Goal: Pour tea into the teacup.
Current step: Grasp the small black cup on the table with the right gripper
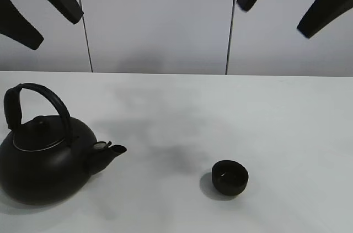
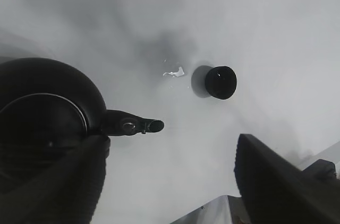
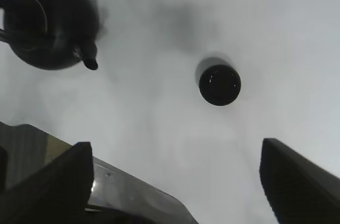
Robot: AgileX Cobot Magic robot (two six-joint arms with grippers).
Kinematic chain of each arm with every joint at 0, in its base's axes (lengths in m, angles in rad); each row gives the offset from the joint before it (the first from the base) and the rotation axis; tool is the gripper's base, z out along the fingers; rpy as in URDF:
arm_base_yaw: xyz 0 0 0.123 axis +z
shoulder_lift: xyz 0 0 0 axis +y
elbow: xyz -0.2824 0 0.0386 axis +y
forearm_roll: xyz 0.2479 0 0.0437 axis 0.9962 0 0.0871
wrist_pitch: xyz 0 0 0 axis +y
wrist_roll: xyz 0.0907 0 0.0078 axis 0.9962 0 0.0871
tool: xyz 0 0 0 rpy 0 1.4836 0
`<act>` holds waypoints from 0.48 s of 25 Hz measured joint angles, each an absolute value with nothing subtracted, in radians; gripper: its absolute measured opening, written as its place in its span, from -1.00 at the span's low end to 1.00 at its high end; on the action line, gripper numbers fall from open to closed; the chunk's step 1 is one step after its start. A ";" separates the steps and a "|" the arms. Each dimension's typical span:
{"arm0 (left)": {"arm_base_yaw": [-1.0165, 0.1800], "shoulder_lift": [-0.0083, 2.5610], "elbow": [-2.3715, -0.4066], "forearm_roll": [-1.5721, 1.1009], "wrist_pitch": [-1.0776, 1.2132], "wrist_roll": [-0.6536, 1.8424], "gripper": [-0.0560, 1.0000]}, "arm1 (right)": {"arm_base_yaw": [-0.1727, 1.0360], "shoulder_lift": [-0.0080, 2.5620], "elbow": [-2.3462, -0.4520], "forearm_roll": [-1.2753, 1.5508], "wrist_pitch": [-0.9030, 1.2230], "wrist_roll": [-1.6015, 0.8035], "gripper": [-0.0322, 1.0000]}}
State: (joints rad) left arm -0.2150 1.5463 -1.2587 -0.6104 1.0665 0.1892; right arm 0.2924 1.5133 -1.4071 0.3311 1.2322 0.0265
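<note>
Overhead, left gripper and right gripper spread-fingered, empty; below, lidded kettle, teacup apart, contents unclear.

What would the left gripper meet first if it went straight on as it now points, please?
Probably the bare table between the kettle's spout and the teacup, which the open left gripper frames in its wrist view. One finger sits close over the spout and might clip it first; depth is unclear.

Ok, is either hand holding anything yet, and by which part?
Nothing is held. The left hand and right hand both hang open above the table; the kettle and teacup stand untouched on it.
</note>
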 joint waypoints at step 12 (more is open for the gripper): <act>-0.215 1.546 -1.259 -0.610 1.066 0.189 0.06 | 0.442 1.688 -1.407 0.168 1.230 0.059 0.16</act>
